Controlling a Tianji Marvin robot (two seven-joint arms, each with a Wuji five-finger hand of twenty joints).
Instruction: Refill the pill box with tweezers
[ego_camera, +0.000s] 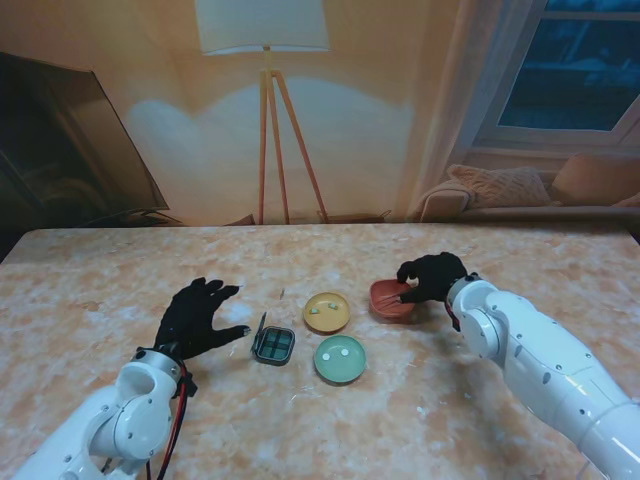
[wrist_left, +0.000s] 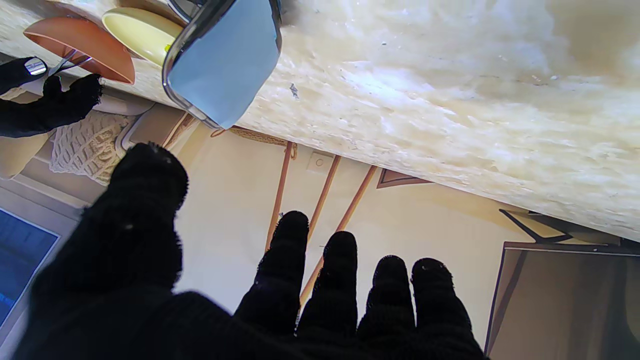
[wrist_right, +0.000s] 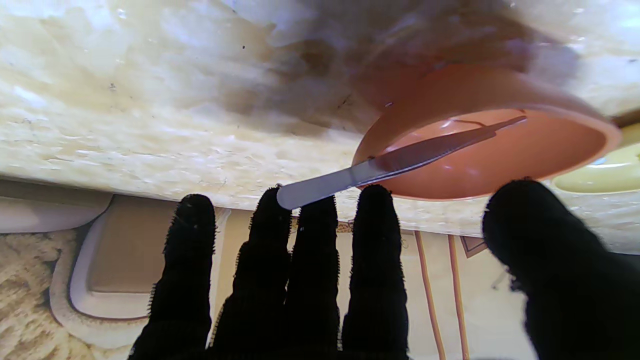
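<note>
Now, right hand (ego_camera: 432, 276): reaching into red dish (ego_camera: 390, 300), fingers nearing tweezers (wrist_right: 395, 160), not yet gripping.
Left hand (ego_camera: 197, 316): hovering spread, holding nothing.
Pill box (ego_camera: 273, 346): sitting open, awaiting refill.

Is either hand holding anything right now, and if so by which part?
Nothing is held. The right hand reaches over the red dish, fingers apart around the handle end of the tweezers lying in it. The left hand is open.

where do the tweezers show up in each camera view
Stand view: tweezers not discernible; the right hand reaches over the right edge of the red dish.
Left wrist view: tweezers between that hand and the dish.
Right wrist view: tweezers centre, across the dish rim.
Shared landmark: red dish.
</note>
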